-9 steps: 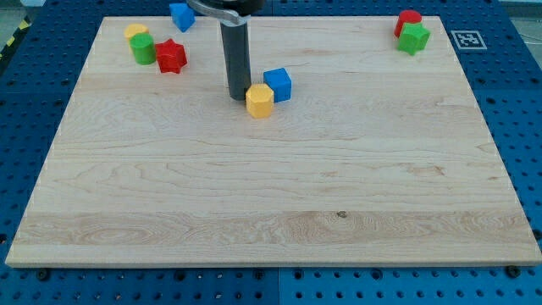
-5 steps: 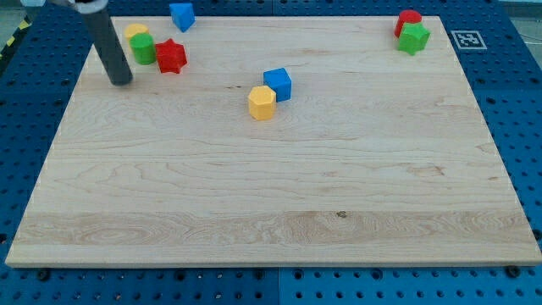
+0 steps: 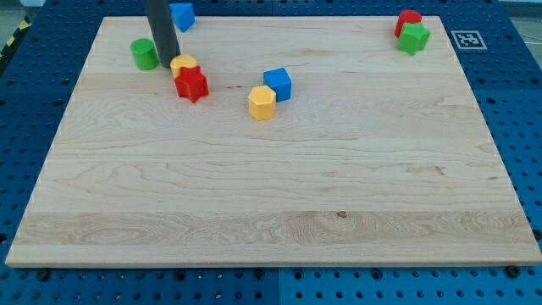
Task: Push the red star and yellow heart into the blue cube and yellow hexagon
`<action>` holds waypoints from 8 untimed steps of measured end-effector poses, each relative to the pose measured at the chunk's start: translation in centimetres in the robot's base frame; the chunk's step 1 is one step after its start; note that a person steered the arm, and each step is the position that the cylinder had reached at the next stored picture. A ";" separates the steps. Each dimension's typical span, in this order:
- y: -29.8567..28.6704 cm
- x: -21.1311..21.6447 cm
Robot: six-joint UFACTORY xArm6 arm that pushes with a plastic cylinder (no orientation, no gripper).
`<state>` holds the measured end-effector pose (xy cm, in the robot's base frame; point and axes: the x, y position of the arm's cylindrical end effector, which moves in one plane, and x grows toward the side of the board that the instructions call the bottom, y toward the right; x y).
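No readable text; fiducial marker (image 3: 468,39) only.

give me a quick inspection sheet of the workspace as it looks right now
surface: pale wooden board, lying flat on a blue pegboard bench.
job's things: red star and yellow heart touching, at the view's upper left; blue cube and yellow hexagon touching, near the middle top; a gap separates the two pairs.
clutter: green cylinder at far left; second blue block at the top edge; red block and green star together at the top right corner.
grippers: none fitted; my tip sits just left of the yellow heart.
cables: nothing seen.
surroundings: printed marker tag on the bench, right of the board.
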<state>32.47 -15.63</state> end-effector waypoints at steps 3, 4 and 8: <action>1.6 4.3; 1.6 4.6; 3.5 7.3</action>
<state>39.72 -12.14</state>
